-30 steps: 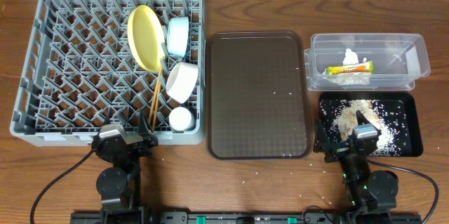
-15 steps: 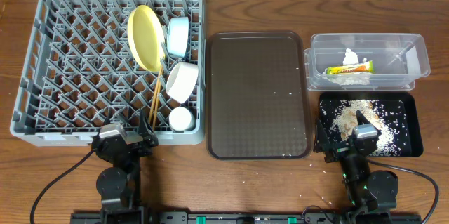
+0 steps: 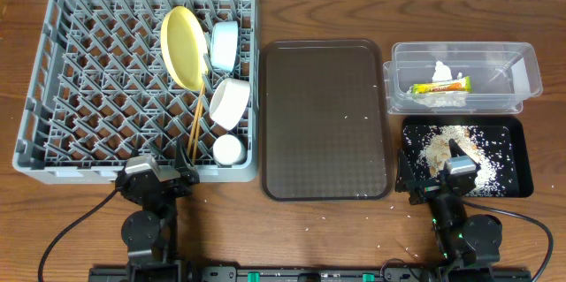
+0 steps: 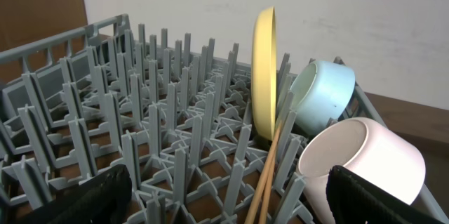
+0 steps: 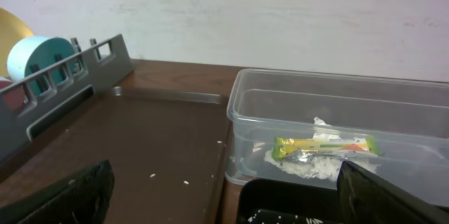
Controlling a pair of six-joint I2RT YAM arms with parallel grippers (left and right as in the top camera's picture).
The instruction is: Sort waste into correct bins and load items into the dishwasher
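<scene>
Near the table (image 3: 354, 229) front, left gripper (image 4: 224, 203) and right gripper (image 5: 224, 203) rest spread and empty, sorting seemingly done: yellow plate (image 3: 183, 45), light blue bowl (image 3: 223, 45), white bowl (image 3: 230, 102), cup (image 3: 228, 148) and chopsticks (image 3: 195, 127) propped between pegs of the dish rack (image 3: 44, 61), snack wrapper (image 3: 439, 87) in clear container (image 3: 527, 74), rice scraps (image 3: 442, 145) on black tray (image 3: 522, 165).

The rack (image 3: 88, 70) is grey, plate (image 3: 181, 46) yellow, bowl (image 3: 223, 45) light blue — wrapper (image 3: 439, 87) green-and-yellow.

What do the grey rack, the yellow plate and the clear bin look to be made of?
Grey rack: moulded plastic, matte, judging by its uniform grid of pegs. Yellow plate: probably plastic or melamine, smooth, thin-edged; ceramic not ruled out. Clear bin: transparent plastic, glossy; the wrapper shows through its wall.
</scene>
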